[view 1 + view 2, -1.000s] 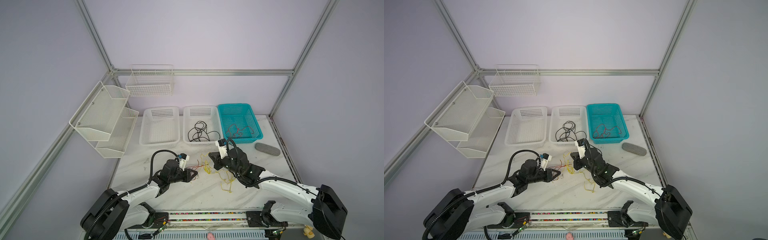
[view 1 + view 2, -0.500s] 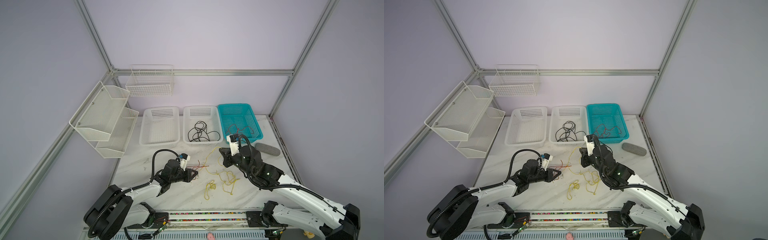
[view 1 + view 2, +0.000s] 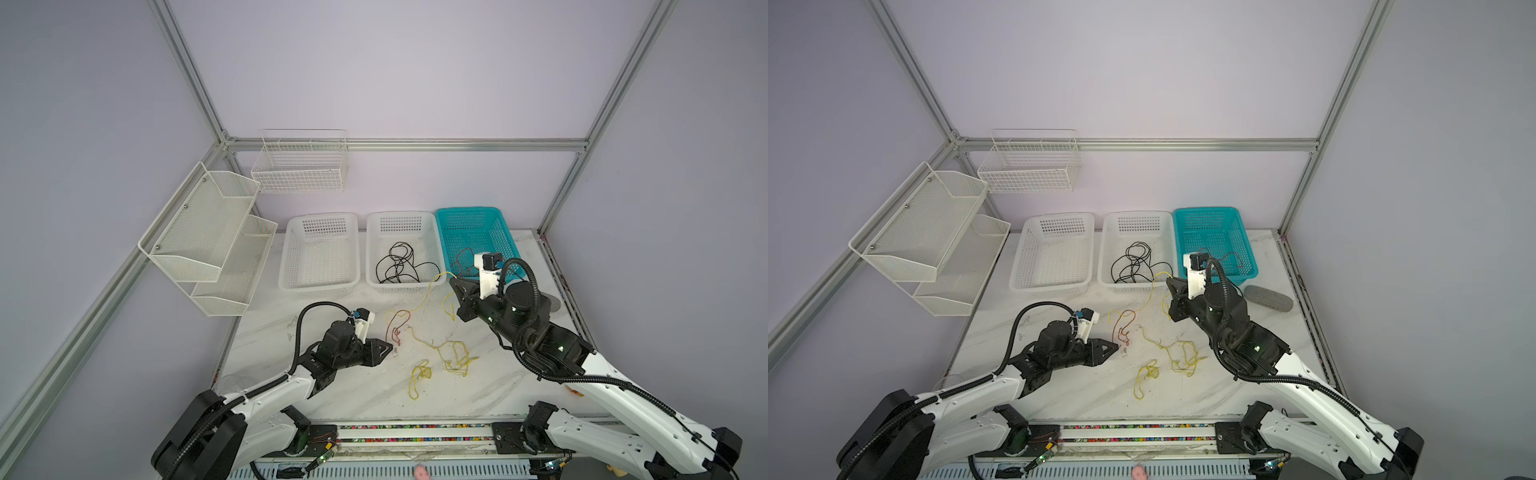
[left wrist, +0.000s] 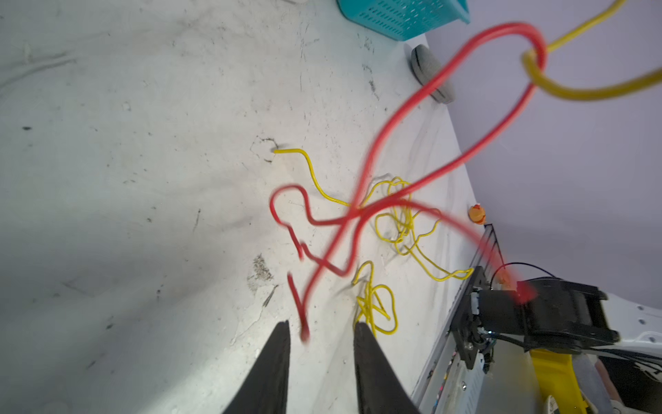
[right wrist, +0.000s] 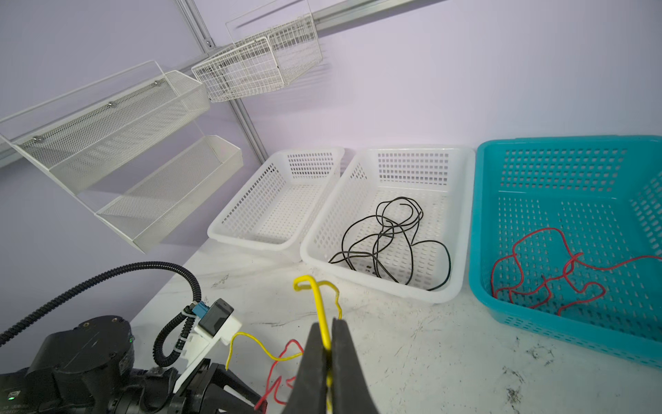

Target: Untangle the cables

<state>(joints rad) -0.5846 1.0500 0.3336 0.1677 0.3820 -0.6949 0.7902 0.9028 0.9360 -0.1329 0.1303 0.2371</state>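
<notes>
Surface: white marble table, scuffed, boxed in by lilac walls and metal framing.
Back row: left basket, middle basket and teal basket stand side by side along the far edge.
Sorted black: black cable lies in loose coils inside the middle basket.
Sorted red: second red cable lies inside the teal basket.
Right arm: right gripper is raised just in front of the middle and teal baskets. Its jaws are pinched tight on the yellow cable.
Link: from that grip the yellow cable slopes down toward mid-table and hooks through a loop of the red cable.
Raised loop: the red cable hangs from that hook, clear of the table and blurred in the left wrist view. Its free end shows between the left fingertips.
Left arm: left gripper sits low, pointing at the cables. Its jaws stand a narrow gap apart, wider than the red end, clamping nothing.
Loose pile: yellow tangle lies knotted on the table between the arms, toward the front.
Wall: mesh shelf and wire basket are mounted at back left.
Other: gray pad lies just right of the teal basket.
</notes>
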